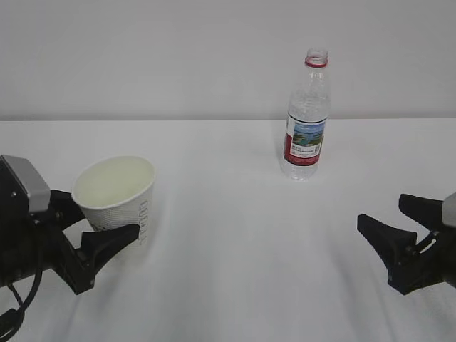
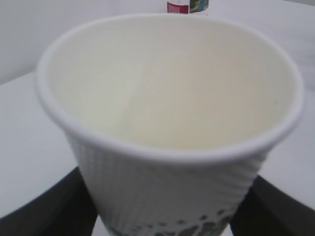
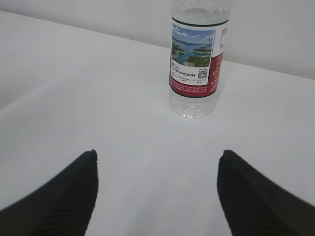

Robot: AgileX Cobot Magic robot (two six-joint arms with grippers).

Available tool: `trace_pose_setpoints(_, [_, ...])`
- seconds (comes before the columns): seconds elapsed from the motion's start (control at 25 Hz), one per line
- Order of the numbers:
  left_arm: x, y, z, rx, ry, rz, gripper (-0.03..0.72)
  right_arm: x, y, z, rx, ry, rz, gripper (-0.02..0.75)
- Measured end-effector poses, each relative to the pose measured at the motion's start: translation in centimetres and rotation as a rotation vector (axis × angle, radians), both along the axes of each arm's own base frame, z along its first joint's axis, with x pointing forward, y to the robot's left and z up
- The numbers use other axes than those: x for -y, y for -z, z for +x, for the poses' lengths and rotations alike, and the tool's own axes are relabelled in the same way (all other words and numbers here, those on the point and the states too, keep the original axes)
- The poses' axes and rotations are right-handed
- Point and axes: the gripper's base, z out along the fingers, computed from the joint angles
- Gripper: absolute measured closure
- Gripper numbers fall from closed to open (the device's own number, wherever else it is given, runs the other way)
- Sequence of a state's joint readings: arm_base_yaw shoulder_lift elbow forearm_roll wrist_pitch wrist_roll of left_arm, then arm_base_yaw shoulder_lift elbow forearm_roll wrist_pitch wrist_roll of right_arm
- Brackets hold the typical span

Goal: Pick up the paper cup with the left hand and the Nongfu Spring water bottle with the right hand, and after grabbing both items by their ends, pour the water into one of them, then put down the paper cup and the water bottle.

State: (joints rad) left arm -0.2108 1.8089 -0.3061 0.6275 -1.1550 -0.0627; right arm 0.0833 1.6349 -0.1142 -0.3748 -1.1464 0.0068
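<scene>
The white dimpled paper cup sits tilted between the black fingers of my left gripper, which press on both sides of its lower wall. Its cream inside looks dry. The Nongfu Spring water bottle stands upright at the back right, uncapped, with a red neck ring and a red-white label. I cannot make out the water level in it. My right gripper is open and empty, low at the right, well short of the bottle.
A white table runs to a plain pale wall at the back. The bottle's label peeks above the cup rim in the left wrist view. No other objects are in view.
</scene>
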Motion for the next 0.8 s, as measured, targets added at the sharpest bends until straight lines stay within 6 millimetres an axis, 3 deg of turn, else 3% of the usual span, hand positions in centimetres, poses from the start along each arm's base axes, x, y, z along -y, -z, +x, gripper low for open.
trace_pose_setpoints(0.8, [-0.4, -3.9, -3.2, 0.071, 0.017, -0.089, 0.153, 0.2, 0.0, 0.1, 0.0, 0.032, 0.004, 0.17])
